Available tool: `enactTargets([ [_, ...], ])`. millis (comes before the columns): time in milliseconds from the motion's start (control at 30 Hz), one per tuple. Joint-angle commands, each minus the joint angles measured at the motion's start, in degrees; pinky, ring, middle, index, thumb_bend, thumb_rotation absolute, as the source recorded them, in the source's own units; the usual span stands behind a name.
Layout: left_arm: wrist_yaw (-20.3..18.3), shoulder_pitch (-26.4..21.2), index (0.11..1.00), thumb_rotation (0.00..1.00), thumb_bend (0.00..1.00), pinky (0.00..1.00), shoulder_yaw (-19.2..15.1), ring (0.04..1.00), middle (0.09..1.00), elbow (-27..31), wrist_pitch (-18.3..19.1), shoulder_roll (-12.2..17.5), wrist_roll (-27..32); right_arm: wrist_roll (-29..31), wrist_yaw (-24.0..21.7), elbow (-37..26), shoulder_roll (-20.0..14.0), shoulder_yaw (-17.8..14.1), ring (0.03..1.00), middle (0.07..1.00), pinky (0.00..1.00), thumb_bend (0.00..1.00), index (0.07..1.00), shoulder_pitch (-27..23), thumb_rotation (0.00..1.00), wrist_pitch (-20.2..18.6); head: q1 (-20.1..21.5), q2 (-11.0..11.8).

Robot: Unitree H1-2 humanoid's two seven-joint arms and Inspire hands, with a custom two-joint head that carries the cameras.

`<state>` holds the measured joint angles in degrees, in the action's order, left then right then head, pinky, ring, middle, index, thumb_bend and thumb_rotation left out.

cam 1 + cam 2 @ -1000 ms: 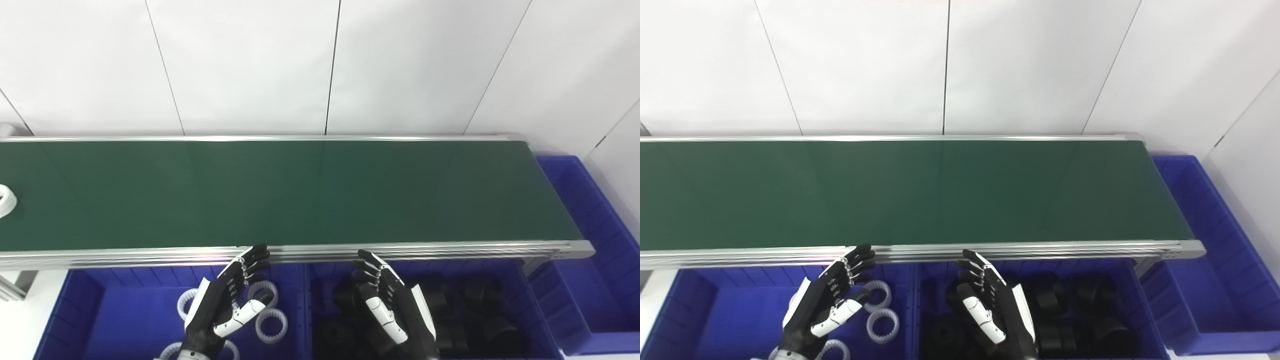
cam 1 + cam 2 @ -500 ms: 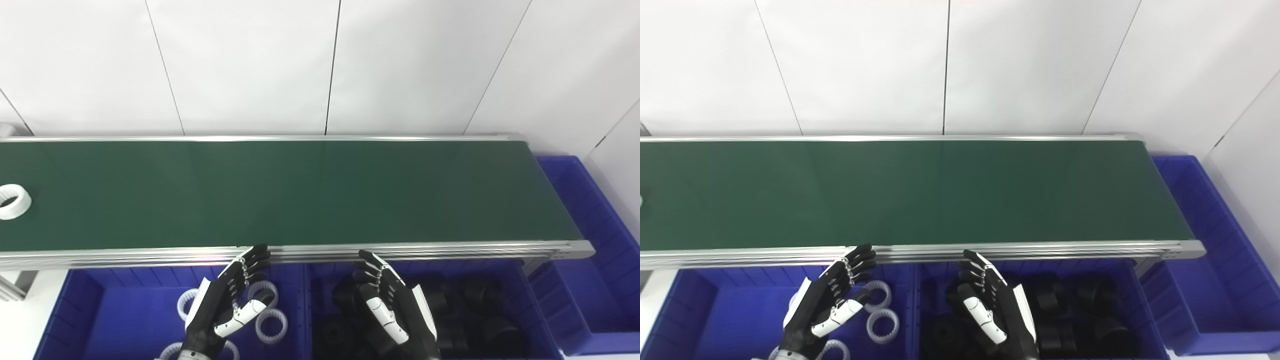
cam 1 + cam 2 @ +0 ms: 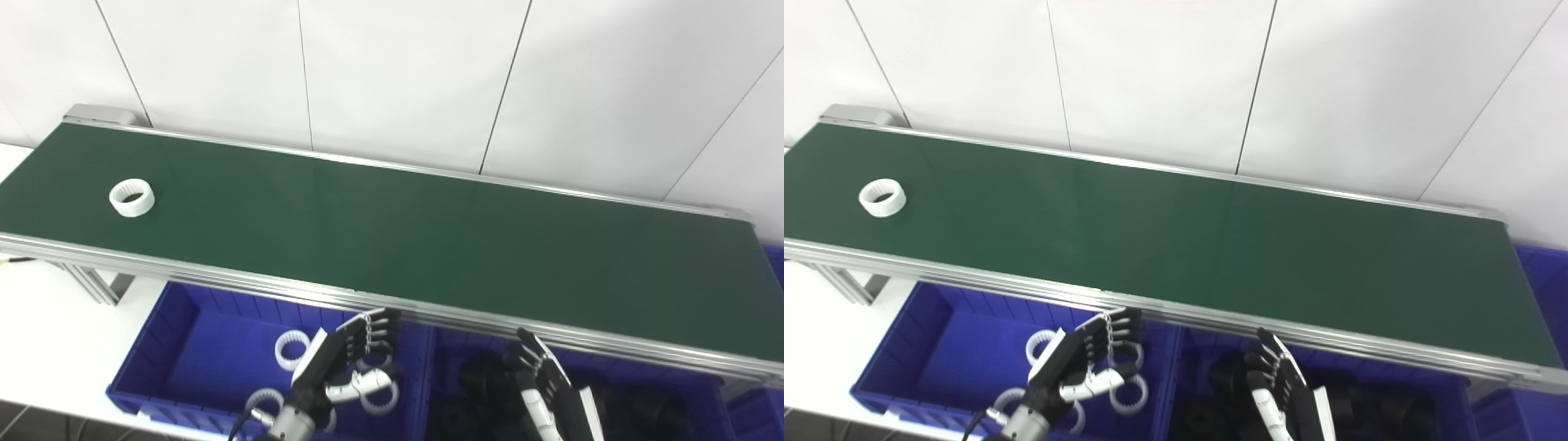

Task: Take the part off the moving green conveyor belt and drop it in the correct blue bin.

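Left eye view. One white toothed ring (image 3: 131, 197) lies flat on the green conveyor belt (image 3: 429, 239), far up and to the left of my left hand (image 3: 343, 361). Being round, it has no long axis to speak of; its open bore faces up. My left hand is plainly the nearer of the two, though the ring is well apart from it, across the belt's near rail. My left hand hovers over the left blue bin (image 3: 184, 343), fingers spread and holding nothing. My right hand (image 3: 551, 392) hovers over the right blue bin (image 3: 674, 380), fingers extended and apart, also empty (its lower part runs out of the picture). Count in the left bin: I make out five white rings (image 3: 291, 350), partly hidden by my hand, so there may be more. The right bin holds black parts (image 3: 484, 380); I cannot count them, as they blur together.

Right eye view. Same layout: one ring (image 3: 882, 197) near the belt's left end, up and left of my left hand (image 3: 1084, 361), my right hand (image 3: 1286, 392) farther off again. A sliver of a third blue bin (image 3: 1543, 269) shows beyond the belt's right end.

Judgement: the pick is not yet begun, and the ring belongs with the white rings in the left bin.
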<state>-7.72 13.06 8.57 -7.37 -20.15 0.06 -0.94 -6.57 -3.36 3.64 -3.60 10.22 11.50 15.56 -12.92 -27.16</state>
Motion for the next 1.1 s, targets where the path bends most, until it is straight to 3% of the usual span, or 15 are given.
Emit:
enactTargets([
  [0, 0.32, -1.43, 0.769, 0.36, 0.84, 0.64, 0.02, 0.696, 0.748, 0.25, -2.85, -0.06, -0.42, 0.55, -0.12, -0.44, 0.44, -0.08, 0.777, 0.813, 0.69, 0.47, 0.891, -0.92, 0.81, 3.41, 0.02, 0.34],
  [233, 0.73, -2.49, 0.766, 0.35, 0.88, 0.65, -1.02, 0.707, 0.753, 1.53, -2.32, 1.12, -0.91, 0.01, 0.21, 1.26, 0.96, 0.2, 0.767, 0.811, 0.67, 0.43, 0.886, -1.8, 0.79, 4.54, 0.11, 1.4],
  [500, 1.52, -5.61, 0.757, 0.38, 0.92, 0.62, -3.81, 0.687, 0.736, 11.53, 2.91, 3.75, -3.71, 0.14, 0.18, 3.3, 1.54, 0.24, 0.771, 0.808, 0.69, 0.42, 0.879, -2.8, 0.75, 5.62, 0.06, 2.83],
  [600, 2.91, -9.16, 0.765, 0.4, 0.92, 0.6, -5.95, 0.681, 0.728, 15.93, 3.91, 4.29, -5.19, 0.28, 0.1, 4.17, 1.62, 0.22, 0.781, 0.813, 0.7, 0.42, 0.881, -3.26, 0.74, 5.88, -0.71, 3.8],
  [833, 4.29, -17.28, 0.816, 0.45, 0.85, 0.66, -8.33, 0.724, 0.772, 21.76, 8.96, 4.93, -6.71, 0.16, 0.34, 5.65, 1.85, 0.12, 0.791, 0.819, 0.71, 0.4, 0.887, -4.03, 0.74, 6.49, -2.17, 5.25],
  [933, 4.87, -21.6, 0.851, 0.47, 0.8, 0.7, -9.48, 0.755, 0.806, 21.6, 10.28, 6.26, -9.07, 0.47, 0.34, 6.33, 1.92, -0.08, 0.782, 0.817, 0.69, 0.41, 0.889, -4.32, 0.76, 6.87, -2.72, 5.69],
  [1067, 5.13, -26.14, 0.855, 0.5, 0.8, 0.7, -10.61, 0.768, 0.822, 20.91, 13.72, 8.23, -13.28, 0.88, 0.09, 6.7, 1.81, -0.21, 0.788, 0.824, 0.7, 0.41, 0.894, -4.44, 0.77, 7.18, -3.51, 6.29],
])
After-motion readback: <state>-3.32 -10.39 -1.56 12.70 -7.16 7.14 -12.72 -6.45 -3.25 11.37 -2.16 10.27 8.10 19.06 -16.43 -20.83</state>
